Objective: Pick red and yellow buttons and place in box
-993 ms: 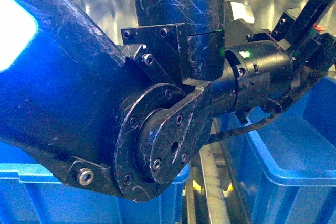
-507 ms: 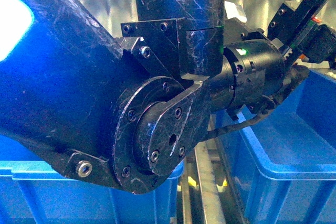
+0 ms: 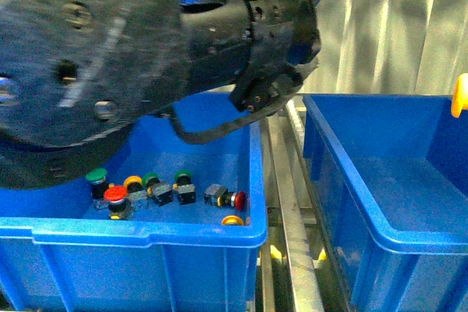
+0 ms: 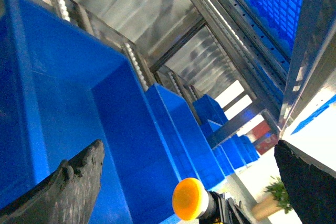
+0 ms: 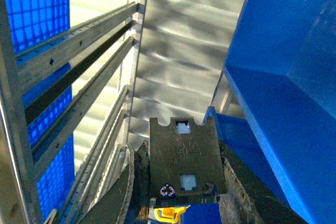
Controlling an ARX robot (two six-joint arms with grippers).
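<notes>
My right gripper (image 5: pixel 181 184) is shut on the yellow button (image 5: pixel 182 161), whose dark switch body sits between the fingers. The button's yellow cap (image 3: pixel 460 95) shows at the right edge of the front view, above the box (image 3: pixel 365 213), a deep blue crate. The same cap (image 4: pixel 190 199) appears in the left wrist view beyond my open left gripper (image 4: pixel 189 153), which holds nothing. The left crate (image 3: pixel 146 233) holds a red button (image 3: pixel 115 193), a second red button (image 3: pixel 239 199), a yellow button (image 3: pixel 132 180) and a yellow cap (image 3: pixel 232 220).
Green-capped buttons (image 3: pixel 96 175) lie among the others in the left crate. My left arm (image 3: pixel 146 42) fills the upper left of the front view. A metal roller rail (image 3: pixel 289 217) runs between the two crates. More blue crates (image 4: pixel 210 129) stand in a row on the shelving.
My left arm has swung up and away from the front camera, uncovering the left crate and its buttons. The yellow cap has come into view at the right edge.
</notes>
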